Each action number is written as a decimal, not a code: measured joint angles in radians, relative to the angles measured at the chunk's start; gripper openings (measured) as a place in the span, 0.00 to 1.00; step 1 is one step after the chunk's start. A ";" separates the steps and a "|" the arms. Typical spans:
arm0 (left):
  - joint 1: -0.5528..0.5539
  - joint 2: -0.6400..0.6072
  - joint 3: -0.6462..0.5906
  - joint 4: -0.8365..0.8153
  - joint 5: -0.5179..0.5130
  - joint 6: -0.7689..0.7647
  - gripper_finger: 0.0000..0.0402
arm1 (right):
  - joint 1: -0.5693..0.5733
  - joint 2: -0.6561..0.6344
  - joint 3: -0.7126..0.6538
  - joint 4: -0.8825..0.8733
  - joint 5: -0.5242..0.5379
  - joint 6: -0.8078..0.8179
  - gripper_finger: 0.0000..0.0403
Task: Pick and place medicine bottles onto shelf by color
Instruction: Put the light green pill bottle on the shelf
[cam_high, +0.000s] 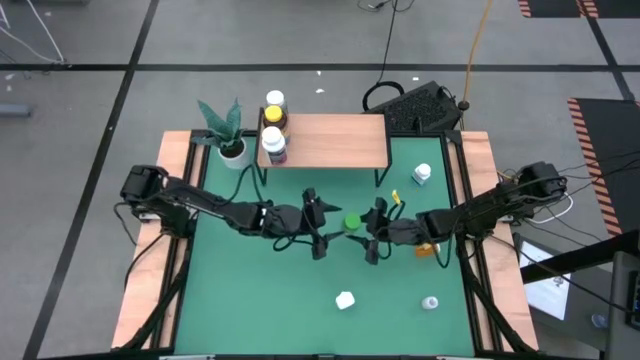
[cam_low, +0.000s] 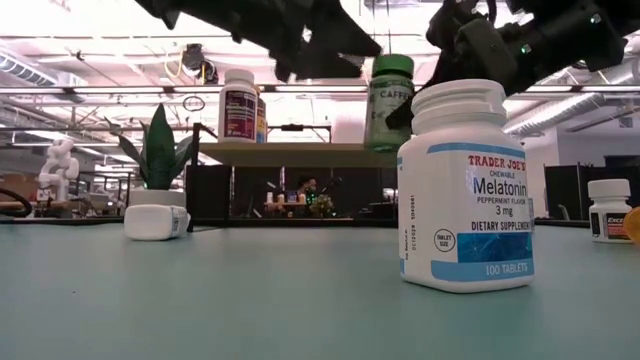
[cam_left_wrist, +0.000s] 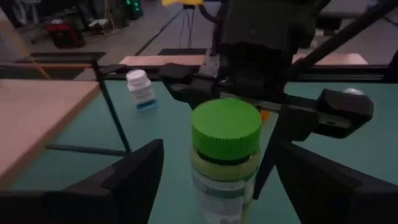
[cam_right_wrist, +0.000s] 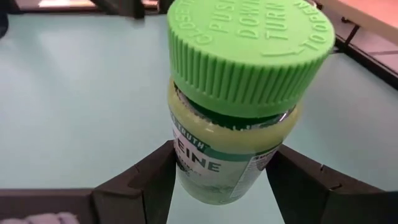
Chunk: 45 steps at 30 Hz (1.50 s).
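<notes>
a green-topped bench (cam_high: 260, 290) with wooden borders sits in a wide workshop, a low light-wood shelf on thin black legs (cam_high: 335, 140) at its far edge. the step in hand looks like a mid-air handover of the green-capped, green-labelled pill bottle (cam_high: 352, 222) over the bench's middle. the right gripper (cam_right_wrist: 217, 177) has its fingers clamped on the bottle's body below the cap, holding it upright. the left gripper (cam_left_wrist: 214, 180) faces it, fingers apart on either side of the bottle and not visibly touching it.

to do this well, the left fingers should close squarely on the body, clear of the right fingers, and the right should let go only once that grip is firm; the bottle hangs off the bench, so a slip means a drop.

both arms reach inward from the bench's sides, grippers nearly meeting at the centre.
</notes>
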 joint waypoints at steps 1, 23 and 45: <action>0.002 0.009 -0.001 0.000 0.003 -0.002 0.78 | 0.000 0.000 0.002 -0.008 0.000 0.001 0.53; 0.047 0.030 0.000 -0.042 0.200 -0.015 0.82 | -0.005 0.159 0.004 0.128 -0.040 -0.138 0.55; 0.039 0.081 0.000 0.081 0.201 0.007 0.60 | -0.008 0.159 0.003 0.187 -0.058 -0.158 0.55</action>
